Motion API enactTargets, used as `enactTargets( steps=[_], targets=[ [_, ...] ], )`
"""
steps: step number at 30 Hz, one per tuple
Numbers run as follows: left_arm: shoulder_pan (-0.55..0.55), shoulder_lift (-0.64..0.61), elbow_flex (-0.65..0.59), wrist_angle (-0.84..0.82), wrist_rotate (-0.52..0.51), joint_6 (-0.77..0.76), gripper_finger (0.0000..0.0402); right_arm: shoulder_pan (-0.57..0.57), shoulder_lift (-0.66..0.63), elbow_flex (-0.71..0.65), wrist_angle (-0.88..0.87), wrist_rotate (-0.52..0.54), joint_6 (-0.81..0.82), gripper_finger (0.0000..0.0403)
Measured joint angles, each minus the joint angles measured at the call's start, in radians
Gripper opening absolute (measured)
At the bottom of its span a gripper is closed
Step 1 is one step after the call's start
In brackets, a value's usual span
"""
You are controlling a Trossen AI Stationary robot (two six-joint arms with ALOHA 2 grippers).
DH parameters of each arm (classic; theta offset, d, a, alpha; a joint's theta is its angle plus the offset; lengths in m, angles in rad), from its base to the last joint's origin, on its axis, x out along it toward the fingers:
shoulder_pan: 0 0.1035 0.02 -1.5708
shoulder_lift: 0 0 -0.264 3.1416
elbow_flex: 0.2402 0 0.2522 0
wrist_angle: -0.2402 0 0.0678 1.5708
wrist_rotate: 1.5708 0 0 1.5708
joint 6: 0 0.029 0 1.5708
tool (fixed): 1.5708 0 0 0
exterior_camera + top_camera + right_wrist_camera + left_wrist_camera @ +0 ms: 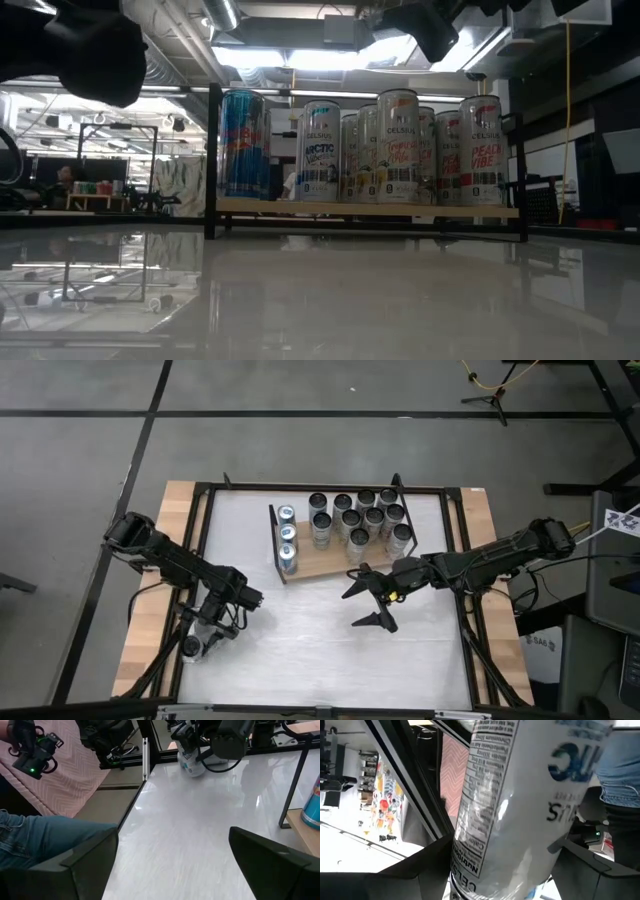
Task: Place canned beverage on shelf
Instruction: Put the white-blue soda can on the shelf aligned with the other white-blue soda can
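Note:
My left gripper is shut on a white can at the table's left edge, near the front; the can also shows in the high view and the right wrist view. The shelf, a light-brown board with black wire ends, lies at the table's far middle and carries three cans at its left end and several at its right. In the low view the cans stand upright on it. My right gripper is open and empty, just in front of the shelf. My left gripper pinches the white can's printed side wall between its two fingers, one on each opposite side. In the right wrist view the gripper comes at it from above and the can's lower part shows below it. Whether the can touches the table, I cannot tell.
A black metal frame runs round the white tabletop, with wooden strips outside it. Bare board lies between the two groups of cans. A person in jeans, with a hand holding a device, is beyond the table's edge.

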Motion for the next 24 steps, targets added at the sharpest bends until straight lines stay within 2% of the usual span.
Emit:
enactTargets(
  steps=[24],
  targets=[
    [0.024,0.000,-0.007,-0.001,0.002,0.001,0.0288,0.000,0.000,0.000,0.000,0.000,0.000,0.0376]
  ],
)
